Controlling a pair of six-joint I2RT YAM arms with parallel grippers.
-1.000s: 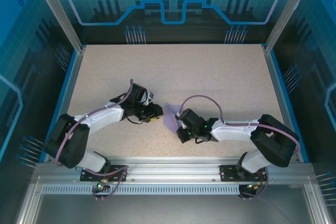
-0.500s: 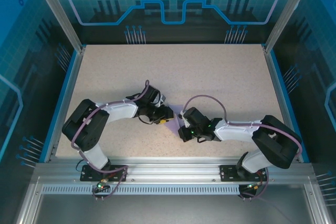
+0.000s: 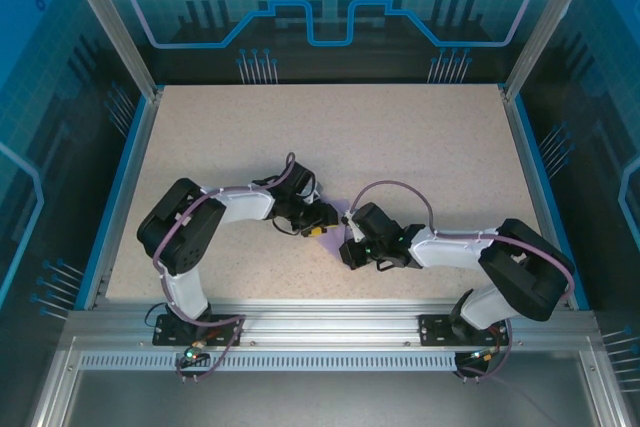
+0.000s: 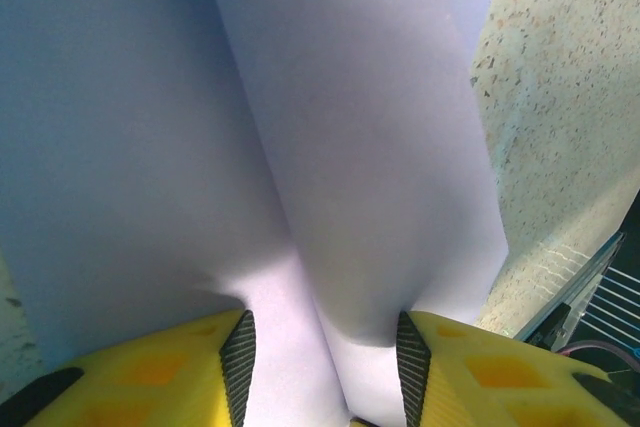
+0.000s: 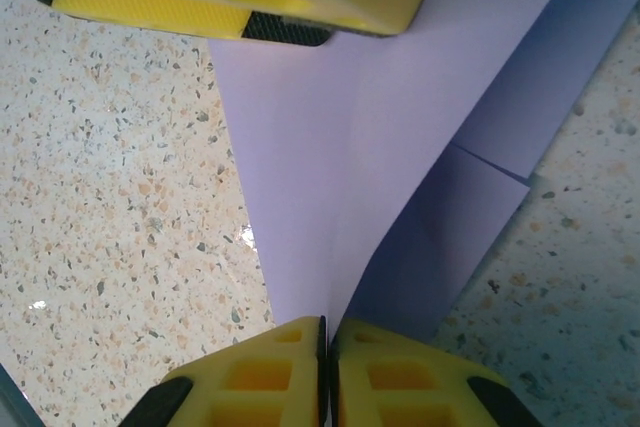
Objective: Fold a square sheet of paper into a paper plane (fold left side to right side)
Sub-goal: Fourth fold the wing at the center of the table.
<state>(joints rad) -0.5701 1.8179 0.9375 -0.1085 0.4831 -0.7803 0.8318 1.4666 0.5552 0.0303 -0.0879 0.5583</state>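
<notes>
Near mid-table (image 3: 400, 137), we see our right gripper (image 5: 326, 332) pinched tight on the lavender square sheet of paper (image 5: 330, 167); our left gripper (image 4: 322, 342) stands parted around its raised fold.

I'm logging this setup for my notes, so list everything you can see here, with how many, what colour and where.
sheet of paper: one, lavender, partly folded, on the table between the two grippers
table: one, speckled beige, under the arms
enclosure panels: several, blue with a line pattern, behind and beside the table
frame rail: one, silver, along the near edge, carrying the arm bases
cables: two, purple, one looping along each arm
arms: two, white and black, reaching toward the middle
left gripper: one, yellow fingers, jaws apart astride a raised fold of the paper
right gripper: one, yellow fingers, shut on the paper
</notes>
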